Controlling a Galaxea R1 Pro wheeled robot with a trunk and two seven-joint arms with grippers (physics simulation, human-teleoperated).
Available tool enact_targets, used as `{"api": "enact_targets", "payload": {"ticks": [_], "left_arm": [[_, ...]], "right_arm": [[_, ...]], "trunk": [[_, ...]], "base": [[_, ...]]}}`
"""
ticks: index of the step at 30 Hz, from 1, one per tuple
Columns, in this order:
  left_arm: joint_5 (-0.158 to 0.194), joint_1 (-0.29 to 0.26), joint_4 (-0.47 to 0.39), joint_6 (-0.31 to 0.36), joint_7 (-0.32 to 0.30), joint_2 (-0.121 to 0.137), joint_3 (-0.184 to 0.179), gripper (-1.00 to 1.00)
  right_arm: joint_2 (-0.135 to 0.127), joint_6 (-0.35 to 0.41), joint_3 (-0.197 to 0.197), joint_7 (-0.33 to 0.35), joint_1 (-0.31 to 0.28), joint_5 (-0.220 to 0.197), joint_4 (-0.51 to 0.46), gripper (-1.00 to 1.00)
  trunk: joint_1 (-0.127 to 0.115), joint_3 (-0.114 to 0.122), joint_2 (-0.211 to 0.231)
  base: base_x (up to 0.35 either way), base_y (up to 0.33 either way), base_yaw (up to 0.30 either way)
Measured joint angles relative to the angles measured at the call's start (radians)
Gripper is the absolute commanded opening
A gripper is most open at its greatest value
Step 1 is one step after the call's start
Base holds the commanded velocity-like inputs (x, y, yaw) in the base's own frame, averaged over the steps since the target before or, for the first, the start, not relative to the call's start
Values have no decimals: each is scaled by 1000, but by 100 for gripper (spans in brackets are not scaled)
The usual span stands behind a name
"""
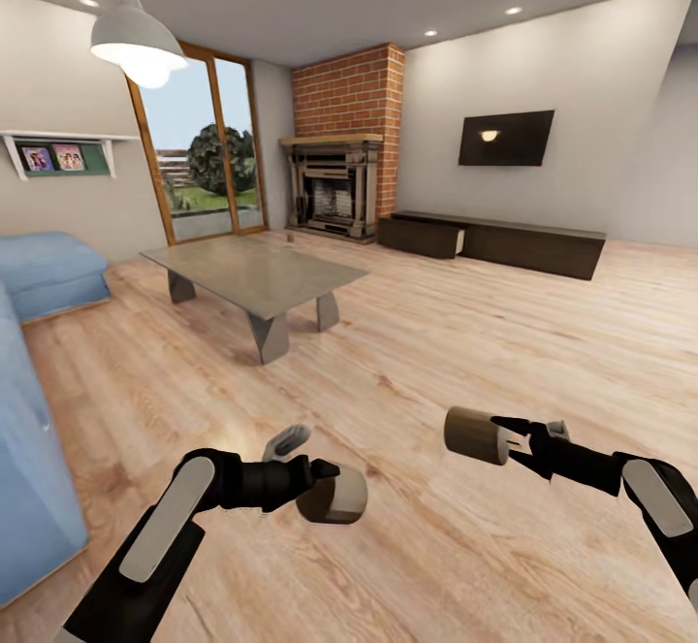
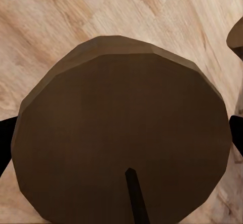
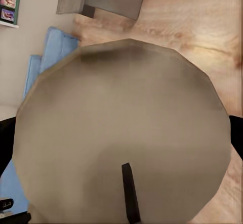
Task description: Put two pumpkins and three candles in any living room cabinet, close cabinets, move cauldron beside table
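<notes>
Nearest to us, low in the head view, both arms reach over the wooden floor (image 1: 407, 352), each carrying a candle. At lower left our left claw (image 1: 325, 488) is closed around a stubby brown candle (image 1: 334, 495), its dark fingers (image 1: 315, 473) gripping the sides; the left wrist view shows that candle (image 2: 121, 133) close up, with a dark wick line on its round end. At lower right our right claw (image 1: 519, 439) is clamped on a second candle (image 1: 475, 434), held end-on out in front; in the right wrist view this candle (image 3: 121, 133) looks paler and greyer, with a blue sofa (image 3: 48, 57) behind it.

Along the left edge of the head view runs the blue sofa (image 1: 39, 401). Left of centre stands a grey coffee worktop (image 1: 254, 273). Behind it, upper centre, rises the brick fireplace (image 1: 344, 153). Right of that, against the far wall, sits the long dark cabinet (image 1: 494, 241), one drawer standing slightly out with its pale inside showing, under a wall television (image 1: 506, 137).
</notes>
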Motion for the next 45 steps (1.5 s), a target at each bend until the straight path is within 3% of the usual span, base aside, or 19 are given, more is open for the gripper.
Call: {"api": "enact_targets", "payload": {"ticks": [17,28,45], "left_arm": [[-3,0,0,1,0,1,-1,-100],[-1,0,0,1,0,1,-1,-100],[-3,0,0,1,0,2,-1,-100]], "right_arm": [[0,0,0,-2,0,3,2,-100],[0,-1,-1,6,1,3,34,-100],[0,-2,-1,6,1,3,37,-100]], "trunk": [[0,0,0],[0,3,0],[0,3,0]], "base": [[293,-171,-5],[294,-152,-204],[316,-26,-63]]}}
